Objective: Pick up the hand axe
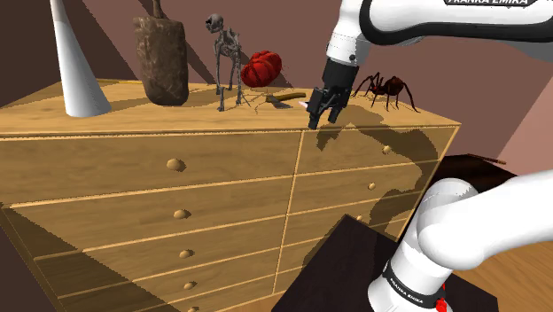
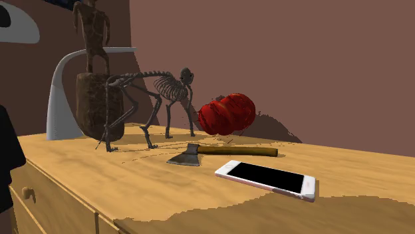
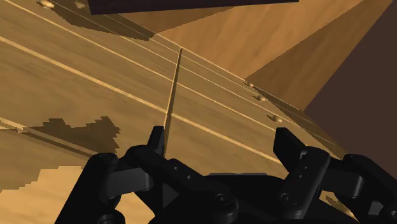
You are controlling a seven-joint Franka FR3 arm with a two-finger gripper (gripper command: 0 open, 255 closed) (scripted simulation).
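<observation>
The hand axe lies flat on the wooden dresser top, with a grey head and a brown wooden handle. It rests between a skeleton figure and a pink-edged phone. My black gripper hangs over the dresser's front edge, to the right of the axe in the shoulder view and apart from it. In the wrist view the two fingers stand wide apart with nothing between them, and the drawer fronts lie beyond the gripper.
Behind the axe stand an animal skeleton, a red pumpkin-like object, a brown carved statue and a white cone. A dark spider sits at the shoulder view's right end. My dark stand is below.
</observation>
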